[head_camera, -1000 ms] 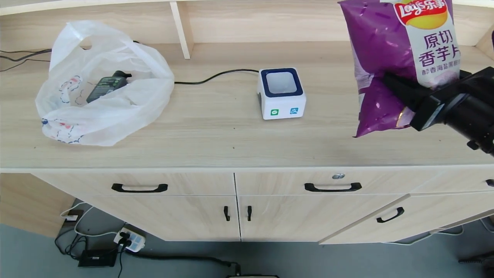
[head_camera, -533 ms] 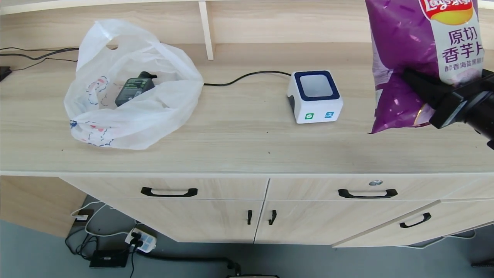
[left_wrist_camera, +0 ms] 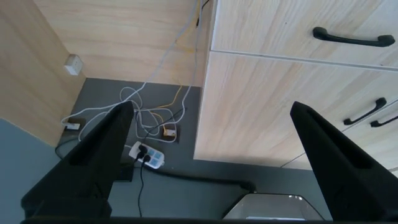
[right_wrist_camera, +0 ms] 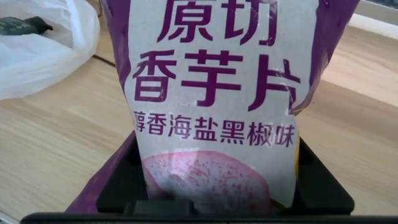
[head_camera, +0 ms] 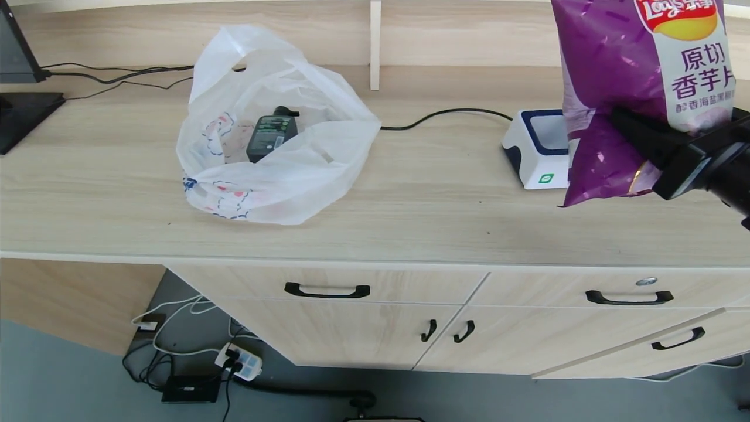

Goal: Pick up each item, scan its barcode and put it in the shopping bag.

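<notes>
One worktop (head_camera: 410,193) carries everything. One shopping bag (head_camera: 316,170) lies on it well left of the scanner (head_camera: 536,158), its mouth slumped open so goods can drop in. One chips pack (head_camera: 609,58) hangs upright above the scanner's right side, clear of the worktop, probably so its barcode can be turned to the upward window; it is not yet bagged. Two tools: the right tool (head_camera: 674,120) clamps the pack's lower half; the left tool (left_wrist_camera: 211,155) is spread wide and empty, by the cupboard fronts (left_wrist_camera: 280,93) on the bag's side, out of the way. One dark bottle (head_camera: 270,132) lies inside the bag, apparently done
</notes>
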